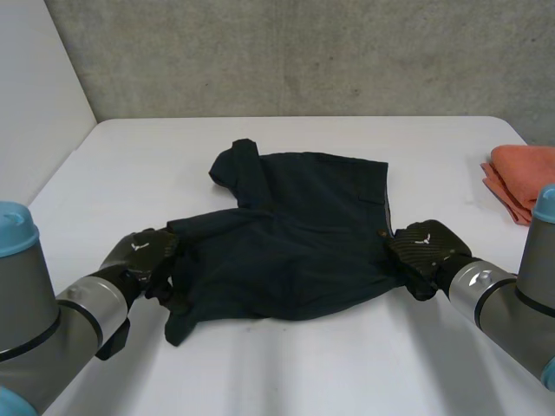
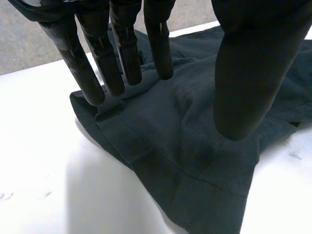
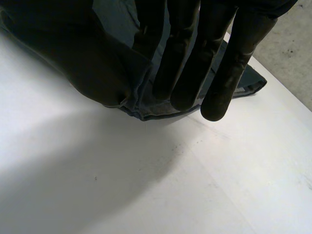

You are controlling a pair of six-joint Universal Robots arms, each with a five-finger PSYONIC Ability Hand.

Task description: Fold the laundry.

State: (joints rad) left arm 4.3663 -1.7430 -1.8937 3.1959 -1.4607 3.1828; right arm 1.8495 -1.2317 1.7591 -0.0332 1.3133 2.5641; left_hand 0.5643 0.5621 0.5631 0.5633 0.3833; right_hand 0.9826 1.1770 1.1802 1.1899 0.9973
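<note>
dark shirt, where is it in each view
Head view: dark shirt spread mid-table, between the left robot hand and the right robot hand.
Left wrist view: dark shirt under the left robot hand's straight fingers, with its hem at their tips.
Right wrist view: dark shirt under the right robot hand, hemmed edge showing.
Shared landmark: the white table bordering the shirt's hem.

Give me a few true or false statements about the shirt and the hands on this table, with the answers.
1. The dark shirt lies on the white table. True.
2. An orange cloth lies on top of the shirt. False: it lies apart from it, at the table's right edge.
3. The left hand is at the shirt's left edge, the right hand at its right edge. True.
4. The left hand's fingers are curled into a fist. False: they are straight, over the shirt's edge.
</note>
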